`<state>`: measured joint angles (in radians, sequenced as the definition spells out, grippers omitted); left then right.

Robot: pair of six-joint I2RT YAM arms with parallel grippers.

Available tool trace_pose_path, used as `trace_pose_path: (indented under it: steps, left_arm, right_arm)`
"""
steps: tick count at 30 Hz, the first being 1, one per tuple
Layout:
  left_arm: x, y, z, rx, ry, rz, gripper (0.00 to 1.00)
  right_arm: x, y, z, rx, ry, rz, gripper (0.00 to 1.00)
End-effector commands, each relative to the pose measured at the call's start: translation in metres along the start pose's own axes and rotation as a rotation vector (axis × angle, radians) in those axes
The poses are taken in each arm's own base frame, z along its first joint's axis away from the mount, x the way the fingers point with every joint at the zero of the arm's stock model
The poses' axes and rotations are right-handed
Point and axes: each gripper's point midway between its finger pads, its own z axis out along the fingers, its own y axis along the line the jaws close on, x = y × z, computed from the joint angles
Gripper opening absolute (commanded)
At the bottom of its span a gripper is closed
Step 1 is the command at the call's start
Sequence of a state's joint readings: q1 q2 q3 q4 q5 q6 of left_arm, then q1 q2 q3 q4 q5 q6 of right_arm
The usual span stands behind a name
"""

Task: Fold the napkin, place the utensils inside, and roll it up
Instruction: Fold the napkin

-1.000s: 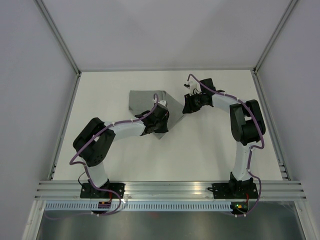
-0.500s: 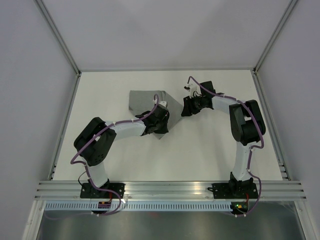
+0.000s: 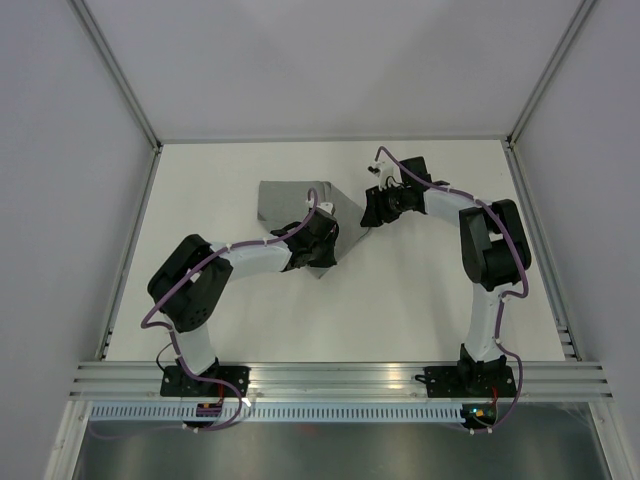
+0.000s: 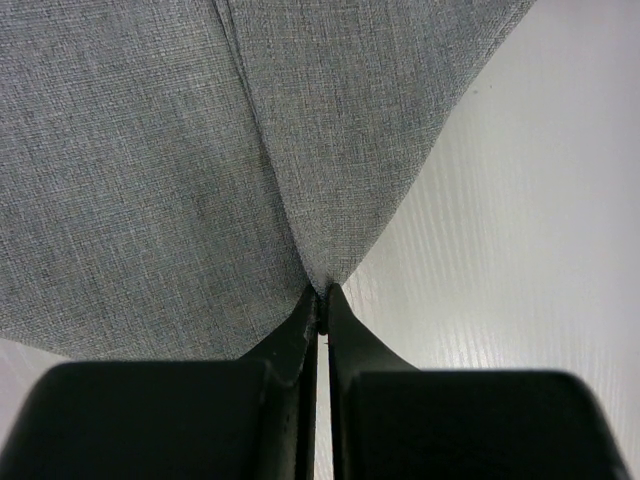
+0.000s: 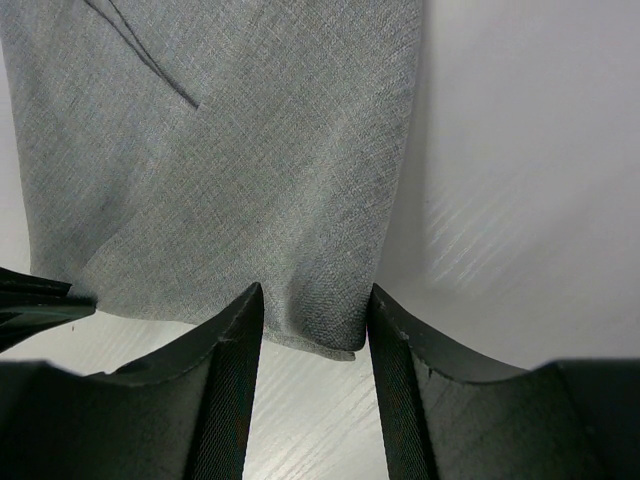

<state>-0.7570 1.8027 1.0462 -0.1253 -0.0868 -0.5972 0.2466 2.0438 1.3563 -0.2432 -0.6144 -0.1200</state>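
On napkin (image 4: 150, 150) corner, left tool (image 4: 322, 300) tight; right tool (image 5: 313, 300) agape astride edge.

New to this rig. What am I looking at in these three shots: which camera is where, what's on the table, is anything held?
Two robot arms are bolted at the near edge of a white table. The wide picture comes from a fixed camera above and behind them, so their bases sit at the bottom, with the left arm on the left. The other two are close-ups from a camera on each wrist, looking along that arm's own two fingers. On the table lies a grey napkin with a fold in it. The left hand is shut, pinching a corner of the cloth. The right hand is open, with its fingers on either side of another corner of the napkin, not closed on it. No utensils show in any view.
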Motion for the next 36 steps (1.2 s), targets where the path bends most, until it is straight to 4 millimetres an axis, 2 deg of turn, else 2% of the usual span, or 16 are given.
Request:
trace_pose_path:
  steps: [1,7,17,23,29,36]
  left_arm:
    - [-0.002,0.003,-0.002,-0.016,-0.012,0.042,0.02]
    - [-0.003,0.006,-0.002,-0.027,-0.014,0.044,0.02]
    - [-0.008,0.004,-0.004,-0.024,-0.026,0.064,0.02]
    - [-0.01,0.002,-0.004,-0.02,-0.025,0.084,0.03]
    - [-0.017,0.003,-0.012,-0.022,-0.052,0.115,0.15]
    - [-0.029,0.001,-0.021,-0.02,-0.092,0.136,0.24]
  right_arm:
    - [-0.018,0.002,0.001,-0.027,-0.037,-0.038,0.52]
    - [-0.009,-0.002,0.007,-0.031,0.007,-0.033,0.51]
    - [0.002,-0.005,0.005,-0.009,0.043,-0.035,0.41]
    - [0.0,-0.009,0.003,0.021,0.042,-0.037,0.25]
    - [-0.002,-0.008,-0.003,0.041,0.028,-0.049,0.18]
    - [0.0,-0.01,-0.009,0.068,0.035,-0.058,0.11]
